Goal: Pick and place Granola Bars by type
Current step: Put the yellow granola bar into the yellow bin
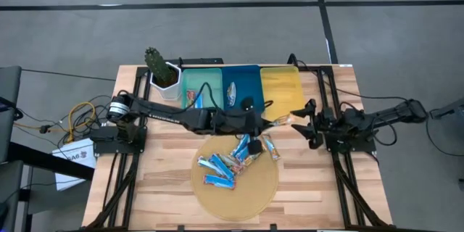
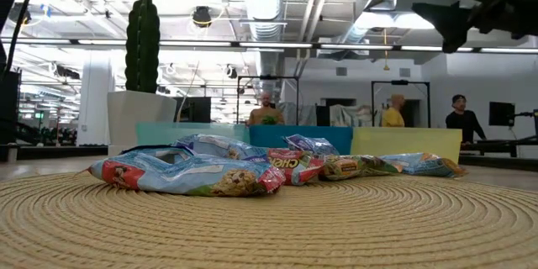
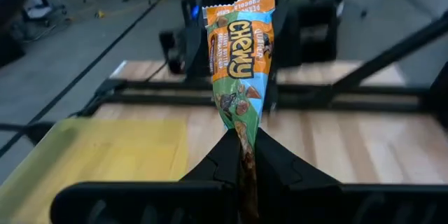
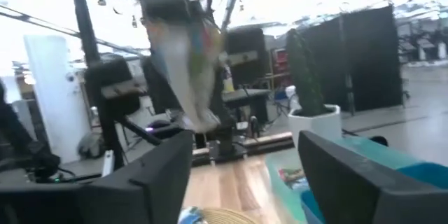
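My left gripper [image 1: 272,122] reaches across the table from the left and is shut on an orange-and-teal "Chewy" granola bar [image 3: 240,56], held in the air by the yellow tray's near edge [image 1: 284,109]. My right gripper [image 4: 245,175] is open and faces that bar from the right, a little apart from it [image 1: 307,125]. Several more bars, mostly blue-white, lie heaped [image 1: 233,161] on a round woven mat [image 1: 239,199]. The heap shows up close in the low view [image 2: 210,168]. Other bars lie in the teal tray [image 1: 193,98] and the blue tray [image 1: 232,93]. My left gripper pinches the Chewy bar by its near end [image 3: 244,143] between the two fingers [image 3: 222,159]. The fingers come roughly level from the table's left, lying along the bar. The bar juts out past the fingertips toward the right arm, lifted clear of the table.
A teal tray [image 1: 210,80], a blue tray [image 1: 250,80] and a yellow tray [image 1: 281,87] stand in a row at the table's far edge. A cactus in a white pot [image 1: 161,72] stands left of them. People are in the room beyond the table [image 2: 458,118].
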You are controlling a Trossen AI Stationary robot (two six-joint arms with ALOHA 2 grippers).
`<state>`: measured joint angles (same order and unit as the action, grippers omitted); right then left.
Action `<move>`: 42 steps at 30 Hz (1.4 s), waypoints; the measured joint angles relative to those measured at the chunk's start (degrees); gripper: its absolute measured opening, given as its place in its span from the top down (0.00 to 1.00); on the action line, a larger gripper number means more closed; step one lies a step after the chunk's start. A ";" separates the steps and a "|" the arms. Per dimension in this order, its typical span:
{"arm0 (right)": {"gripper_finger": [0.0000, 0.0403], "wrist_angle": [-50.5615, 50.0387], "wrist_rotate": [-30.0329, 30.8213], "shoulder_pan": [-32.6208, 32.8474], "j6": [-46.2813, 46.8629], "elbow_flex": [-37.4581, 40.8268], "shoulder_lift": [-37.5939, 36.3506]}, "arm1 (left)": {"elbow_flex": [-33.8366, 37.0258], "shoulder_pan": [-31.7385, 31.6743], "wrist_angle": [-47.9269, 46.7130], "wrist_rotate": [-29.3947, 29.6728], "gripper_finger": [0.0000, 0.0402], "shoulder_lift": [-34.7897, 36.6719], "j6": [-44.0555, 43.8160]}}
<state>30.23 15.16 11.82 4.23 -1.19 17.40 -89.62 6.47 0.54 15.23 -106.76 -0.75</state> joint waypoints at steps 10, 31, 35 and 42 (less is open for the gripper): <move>0.29 9.09 -4.71 -4.45 1.31 -1.21 7.79 | 0.00 -2.18 2.02 -5.15 0.97 -0.13 -2.89; 0.33 9.24 -6.23 -3.61 -3.21 -16.15 28.78 | 0.00 -2.37 0.34 -5.73 0.97 -0.26 -3.28; 0.41 9.22 -6.20 -3.68 -2.80 -16.22 28.78 | 0.00 -2.37 -1.04 -4.72 0.97 -0.28 -3.04; 0.61 8.97 -5.40 -3.70 -2.78 -16.22 28.69 | 0.00 -2.37 -0.05 -4.01 0.97 -0.28 -2.34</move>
<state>39.21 9.75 8.12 1.45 -17.41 46.09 -89.62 4.10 0.48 11.22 -107.04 -3.09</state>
